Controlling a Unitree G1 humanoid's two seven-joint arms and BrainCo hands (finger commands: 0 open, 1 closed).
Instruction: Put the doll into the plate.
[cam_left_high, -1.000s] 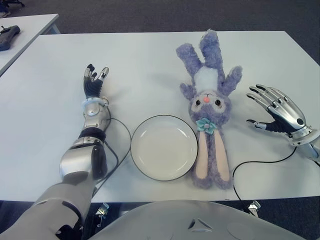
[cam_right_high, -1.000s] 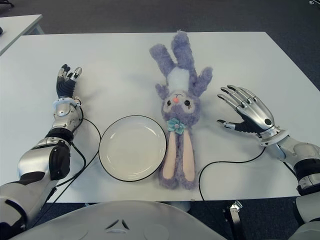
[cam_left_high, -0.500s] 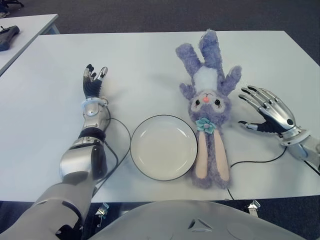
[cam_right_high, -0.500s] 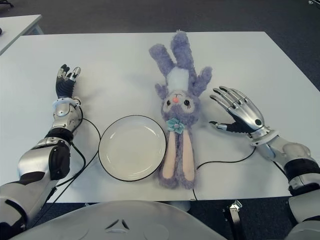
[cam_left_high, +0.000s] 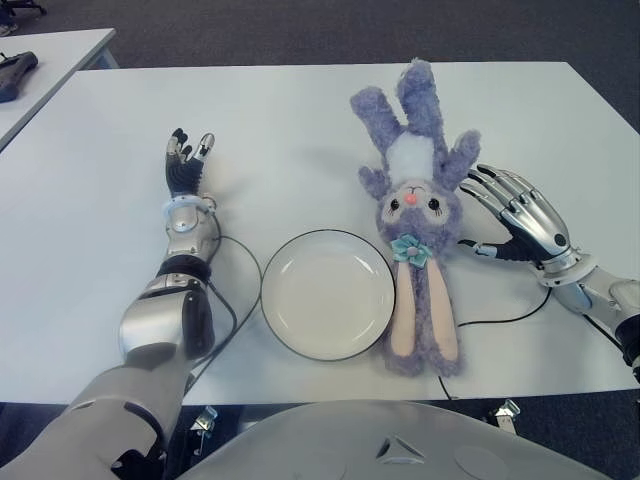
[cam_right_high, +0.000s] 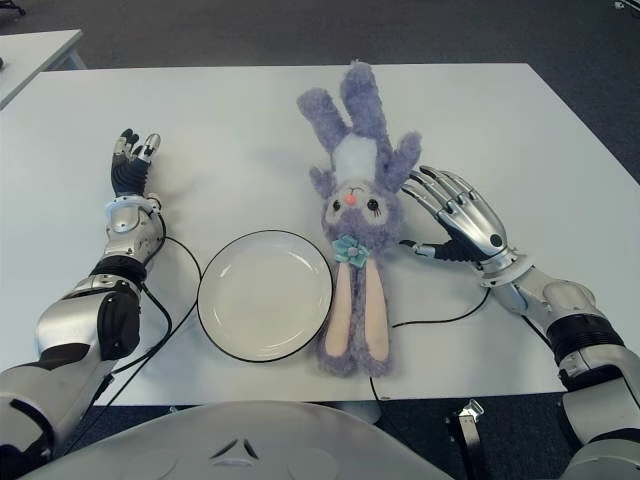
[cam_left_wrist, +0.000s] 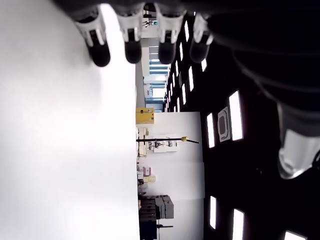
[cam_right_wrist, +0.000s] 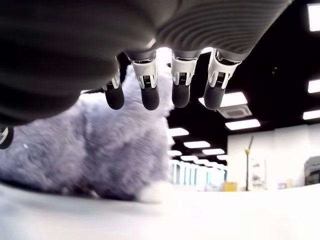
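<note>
A purple plush rabbit doll (cam_left_high: 412, 212) lies on the white table (cam_left_high: 300, 130), its long ears pointing to the near edge and its feet to the far side. A white plate (cam_left_high: 328, 294) with a dark rim sits just left of the ears. My right hand (cam_left_high: 505, 215) is open, fingers spread, close beside the doll's right flank; its wrist view shows purple fur (cam_right_wrist: 90, 145) just beyond the fingertips (cam_right_wrist: 145, 97). My left hand (cam_left_high: 187, 165) is open on the table, well left of the plate.
A black cable (cam_left_high: 500, 322) runs from my right wrist along the near edge under the doll's ears. Another cable (cam_left_high: 240, 290) loops beside my left forearm. A second table (cam_left_high: 45, 60) stands at the far left.
My right hand has slid left across the table, from well right of the doll to right beside it, fingers still spread. The doll, plate and left hand have not moved.
</note>
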